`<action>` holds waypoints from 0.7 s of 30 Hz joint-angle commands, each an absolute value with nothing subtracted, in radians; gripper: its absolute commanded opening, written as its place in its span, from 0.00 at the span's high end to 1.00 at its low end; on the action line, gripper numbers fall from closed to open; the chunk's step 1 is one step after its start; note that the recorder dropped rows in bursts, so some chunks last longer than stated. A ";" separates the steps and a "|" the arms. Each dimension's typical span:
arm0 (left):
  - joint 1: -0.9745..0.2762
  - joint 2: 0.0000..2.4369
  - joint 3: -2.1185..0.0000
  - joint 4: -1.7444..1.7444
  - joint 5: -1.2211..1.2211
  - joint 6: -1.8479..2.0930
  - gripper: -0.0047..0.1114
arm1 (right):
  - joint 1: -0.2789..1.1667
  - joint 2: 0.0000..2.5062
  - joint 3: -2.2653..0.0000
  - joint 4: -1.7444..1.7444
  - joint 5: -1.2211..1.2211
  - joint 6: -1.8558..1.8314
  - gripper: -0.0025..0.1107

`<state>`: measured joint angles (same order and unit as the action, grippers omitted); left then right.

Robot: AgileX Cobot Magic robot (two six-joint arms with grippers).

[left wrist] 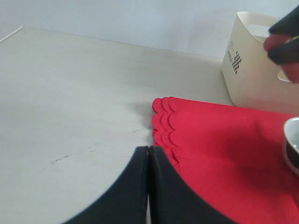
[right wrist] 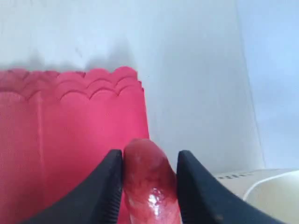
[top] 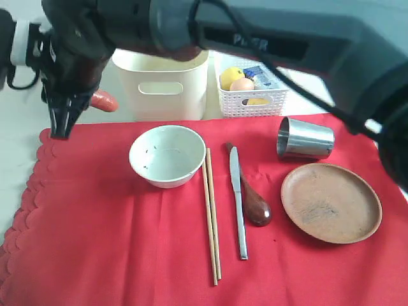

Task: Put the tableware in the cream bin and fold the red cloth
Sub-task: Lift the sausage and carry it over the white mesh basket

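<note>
On unfolded red scalloped cloth (top: 115, 242): all tableware (top: 167, 155) outside cream plastic bin (top: 162, 105); right gripper (right wrist: 149, 153) grasps reddish sausage (right wrist: 149, 196), left gripper (left wrist: 148, 156) clenched, empty.

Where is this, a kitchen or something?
Probably a robot practice table laid like a dinner table: a red cloth with a bowl and chopsticks, and black robot arms above it.

Left gripper (left wrist: 148, 156): fingers pressed flat together, no gap. Tips hang over the pale table (left wrist: 70, 93), just beside the scalloped edge of the red cloth (left wrist: 224, 140). Cloth lies flat; scallops at its corner look doubled. Cream bin (left wrist: 254, 81) stands at the cloth's far edge, checkered label (left wrist: 237, 60) on its side. Right gripper (left wrist: 281, 42) in front of the bin, reddish thing (left wrist: 293, 72) between its dark fingers. Bowl (left wrist: 290, 140) on the cloth, mostly out of frame.
</note>
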<state>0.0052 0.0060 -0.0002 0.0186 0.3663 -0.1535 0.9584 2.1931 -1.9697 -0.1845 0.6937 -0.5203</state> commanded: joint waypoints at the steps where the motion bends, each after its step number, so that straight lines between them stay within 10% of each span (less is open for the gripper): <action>1: 0.001 0.000 0.000 0.019 0.359 -0.156 0.96 | 0.949 2.097 -1.972 -0.180 0.713 -0.390 0.98; 21: 0.001 0.000 0.000 0.019 0.359 -0.156 0.96 | 0.785 1.803 -1.972 -0.161 0.991 -0.259 0.98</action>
<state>0.0052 0.0060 -0.0002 0.0186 0.3663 -0.1535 0.8197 1.8419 -1.9697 -0.1725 0.9773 -0.2626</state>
